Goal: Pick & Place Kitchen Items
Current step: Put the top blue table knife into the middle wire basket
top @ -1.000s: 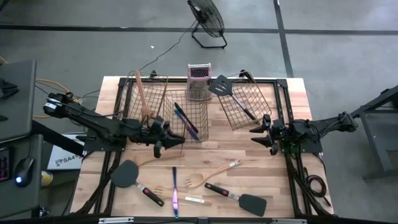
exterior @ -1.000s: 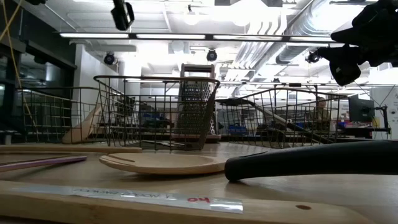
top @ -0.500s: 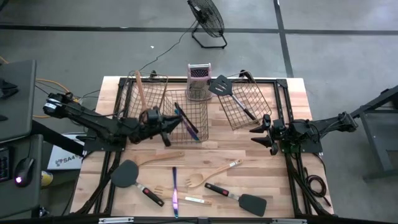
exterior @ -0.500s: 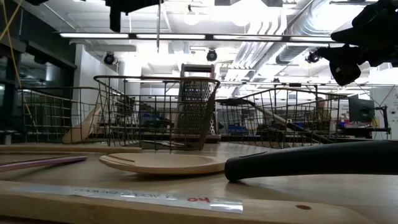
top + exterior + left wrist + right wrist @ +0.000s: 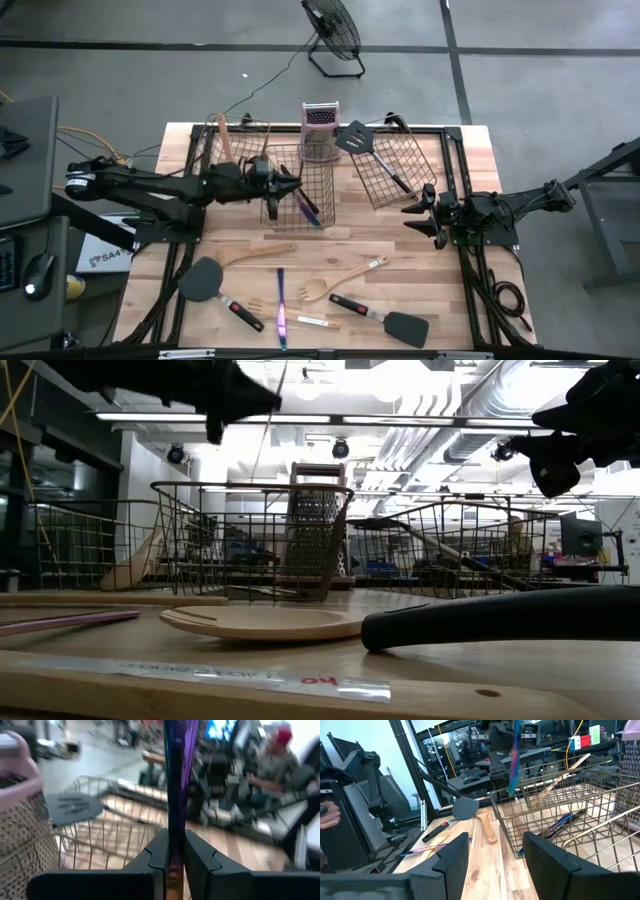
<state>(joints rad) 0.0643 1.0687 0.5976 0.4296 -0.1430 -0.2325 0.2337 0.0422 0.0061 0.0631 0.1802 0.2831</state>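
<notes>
My left gripper (image 5: pixel 288 184) is over the middle wire basket (image 5: pixel 300 212), shut on a slim iridescent purple-blue piece of cutlery (image 5: pixel 176 780). The right wrist view shows that piece (image 5: pixel 513 765) hanging above the basket. More purple-blue cutlery (image 5: pixel 306 205) lies in the basket. My right gripper (image 5: pixel 418 215) is open and empty at the table's right side, above the table. On the near half of the table lie wooden spoons (image 5: pixel 258 255) (image 5: pixel 340 280), black spatulas (image 5: pixel 205 280) (image 5: pixel 388 322) and another purple piece (image 5: pixel 281 305). My left gripper pinches the purple-blue cutlery between its two fingers (image 5: pixel 159 851), which lie across the slim shaft (image 5: pixel 174 827). The arm comes about level from the table's left. The piece hangs nearly upright and clear, its lower end (image 5: pixel 512 791) near the rim of the middle basket.
A left basket (image 5: pixel 222 140) holds a wooden utensil. A right basket (image 5: pixel 400 170) holds a black spatula (image 5: pixel 355 138). A metal box grater (image 5: pixel 320 130) stands at the far edge between the baskets. A small wooden piece (image 5: pixel 305 321) lies near the front edge.
My left gripper has gone from the middle basket's near edge toward the table's far edge, ending over that basket. It has turned from slanting down to about level. The purple cutlery has gone with it, hanging below the fingers.
</notes>
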